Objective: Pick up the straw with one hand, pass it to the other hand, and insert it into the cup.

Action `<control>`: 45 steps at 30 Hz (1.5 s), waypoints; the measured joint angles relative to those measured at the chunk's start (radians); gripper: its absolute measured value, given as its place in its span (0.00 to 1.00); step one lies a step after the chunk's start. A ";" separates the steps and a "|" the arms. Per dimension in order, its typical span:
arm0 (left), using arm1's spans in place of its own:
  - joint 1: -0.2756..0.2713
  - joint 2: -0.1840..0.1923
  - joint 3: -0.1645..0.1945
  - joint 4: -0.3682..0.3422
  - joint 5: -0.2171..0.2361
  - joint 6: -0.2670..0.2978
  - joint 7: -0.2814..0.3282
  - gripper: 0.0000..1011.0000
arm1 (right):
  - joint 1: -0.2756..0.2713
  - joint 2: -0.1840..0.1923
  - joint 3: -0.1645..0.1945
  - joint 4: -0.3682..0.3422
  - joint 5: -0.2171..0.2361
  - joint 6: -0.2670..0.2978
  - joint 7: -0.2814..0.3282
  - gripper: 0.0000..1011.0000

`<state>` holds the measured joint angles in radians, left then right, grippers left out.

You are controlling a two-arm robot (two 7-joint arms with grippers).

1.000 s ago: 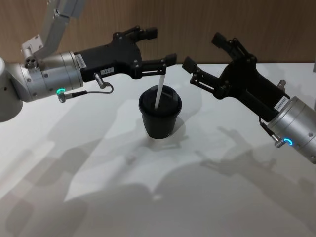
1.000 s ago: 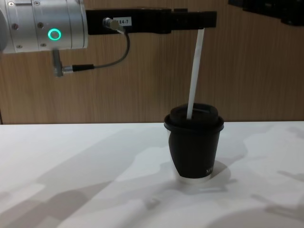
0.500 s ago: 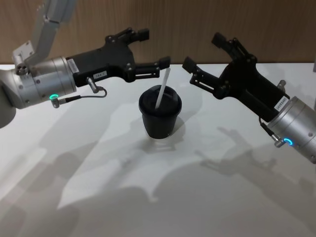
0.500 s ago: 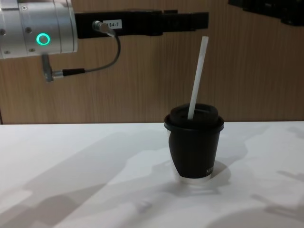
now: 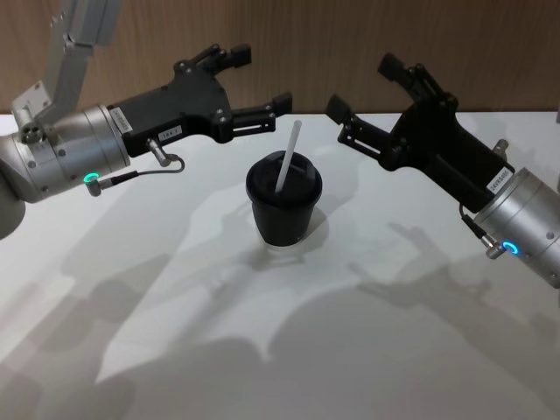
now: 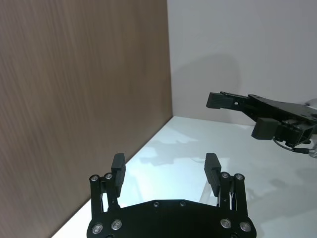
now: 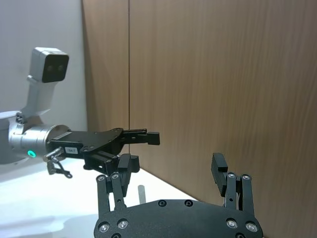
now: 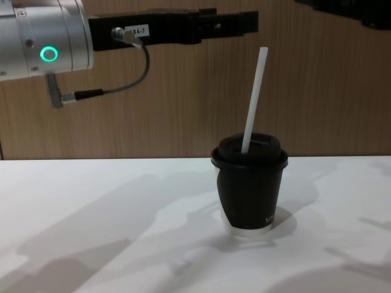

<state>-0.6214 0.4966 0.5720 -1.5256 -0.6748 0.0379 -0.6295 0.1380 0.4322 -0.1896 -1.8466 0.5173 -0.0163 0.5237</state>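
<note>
Small matte black paper cup (image 5: 283, 208) with black domed plastic lid stands upright mid white bench (image 5: 175, 332); chest view shows pale base rim and small pale print low on its side. Long thin white straw (image 5: 288, 157) sits in the lid, lower end inside, upper part sticking out well above the lid and leaning slightly toward the right. Nothing touches the straw.

Left gripper (image 5: 255, 84), black, on a silver wrist with a green ring light, hangs above the bench up and left of the cup, fingers spread, empty, apart from the straw top. Left wrist view: both fingers (image 6: 118, 168) wide apart with nothing between them, right gripper farther off.

Right gripper (image 5: 362, 90), black, silver wrist with blue light, hovers right of the cup, near but not touching, fingers spread and empty. Right wrist view: its fingers (image 7: 219, 171) apart, left gripper across from it, brown wood-panel wall (image 7: 198, 74) behind.
</note>
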 joint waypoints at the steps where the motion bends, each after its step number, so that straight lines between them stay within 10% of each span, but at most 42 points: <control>1: 0.002 -0.001 -0.001 -0.001 0.002 -0.003 0.004 0.99 | 0.000 -0.004 0.001 -0.002 0.000 0.004 -0.010 0.99; 23: 0.053 -0.043 -0.035 -0.033 0.104 -0.077 0.155 0.99 | 0.012 -0.088 0.027 -0.030 -0.001 0.098 -0.233 0.99; 45: 0.070 -0.054 -0.046 -0.048 0.138 -0.094 0.205 0.99 | 0.017 -0.112 0.034 -0.034 0.006 0.124 -0.293 0.99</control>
<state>-0.5518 0.4429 0.5257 -1.5732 -0.5370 -0.0557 -0.4240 0.1550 0.3204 -0.1558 -1.8802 0.5230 0.1079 0.2311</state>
